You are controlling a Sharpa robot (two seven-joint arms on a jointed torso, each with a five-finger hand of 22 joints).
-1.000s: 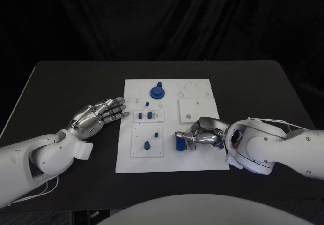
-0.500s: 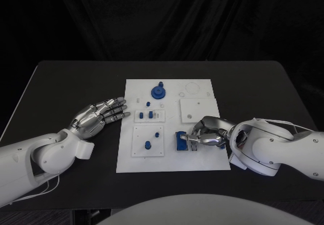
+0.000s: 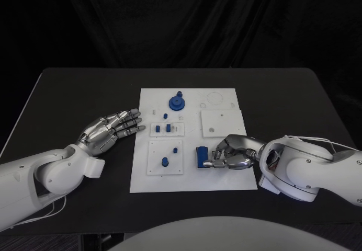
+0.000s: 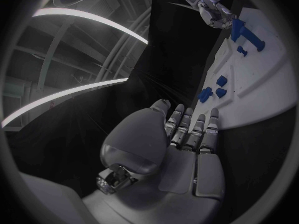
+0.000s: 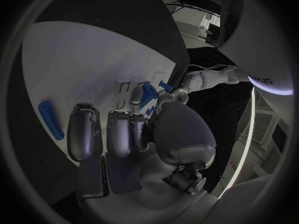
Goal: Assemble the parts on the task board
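Head view, right hand (image 3: 232,156) fingers beside blue part (image 3: 201,156) on task board (image 3: 226,180), left hand (image 3: 112,128) spread wide beside board's edge.

A black table (image 3: 75,94) stands before a dark curtain (image 3: 181,31) hanging close behind its far edge. Pale curved light strips (image 4: 81,92) arc overhead, above the table, against dim ceiling structure.

Right robot hand (image 3: 232,155) shifted slightly toward the robot over the task board's (image 3: 189,175) near right part. Its forearm shifted slightly to the right over the worktop (image 3: 75,89). The upright blue block (image 3: 201,156) beside its fingertips became more exposed.
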